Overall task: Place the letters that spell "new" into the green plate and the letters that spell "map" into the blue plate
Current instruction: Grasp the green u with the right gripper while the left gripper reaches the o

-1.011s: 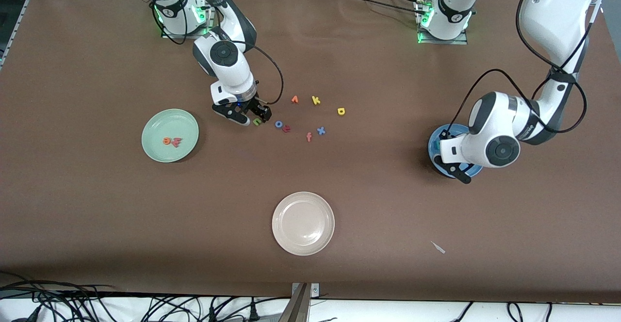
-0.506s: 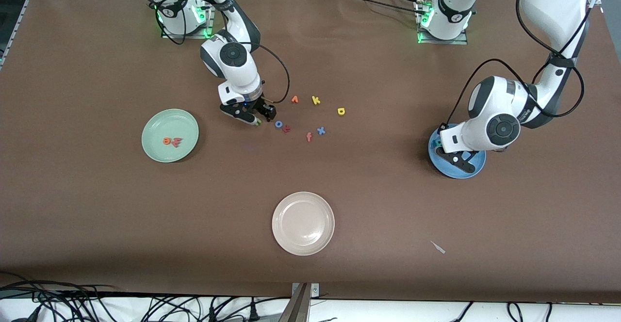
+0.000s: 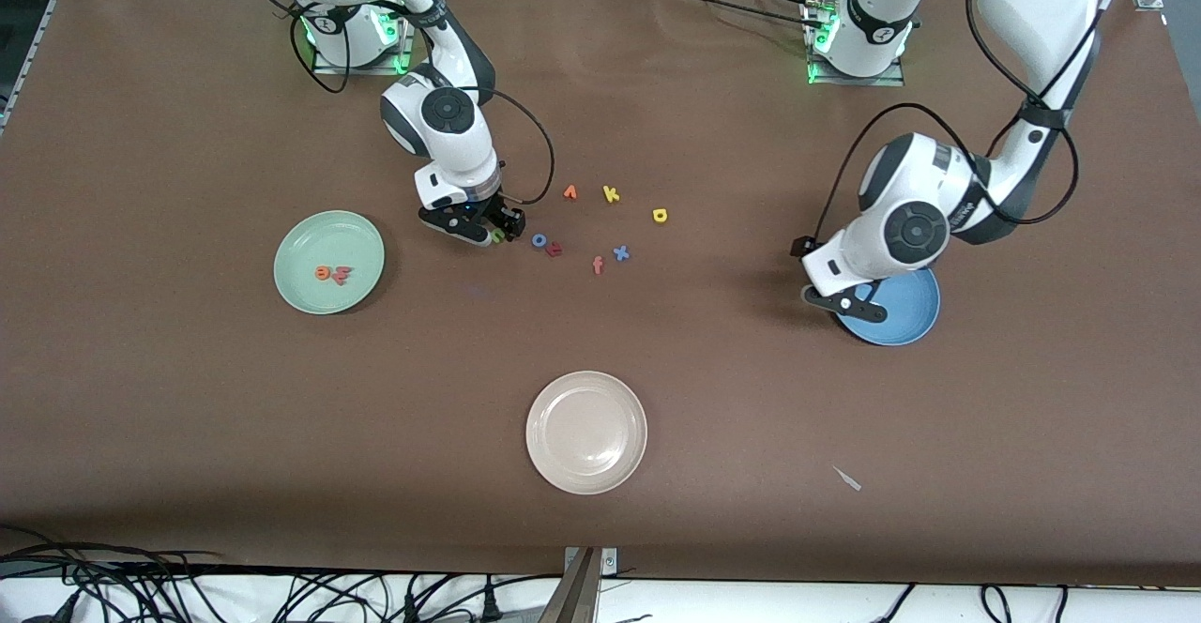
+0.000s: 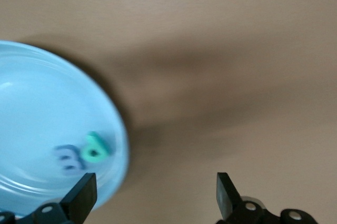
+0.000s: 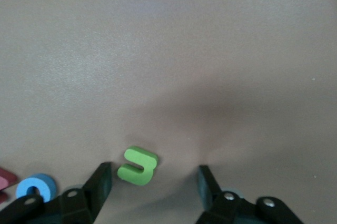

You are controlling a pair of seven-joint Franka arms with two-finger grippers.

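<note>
The left gripper had left the blue plate, fingers spread; the foam n lay between the right gripper's spread fingers

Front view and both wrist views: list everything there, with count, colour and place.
green plate: one, mint, toward the right arm's end
e, w: two, orange and pinkish-red, in the green plate
n: one, green, on the table
blue plate: one, toward the left arm's end
p, m: two, teal and light blue, in the blue plate
a: one, yellow, on the table
other letters: six, mixed colours, between n and a
cream-white plate: one, nearest the camera
left gripper: open, over the blue plate's edge
right gripper: open, around n
</note>
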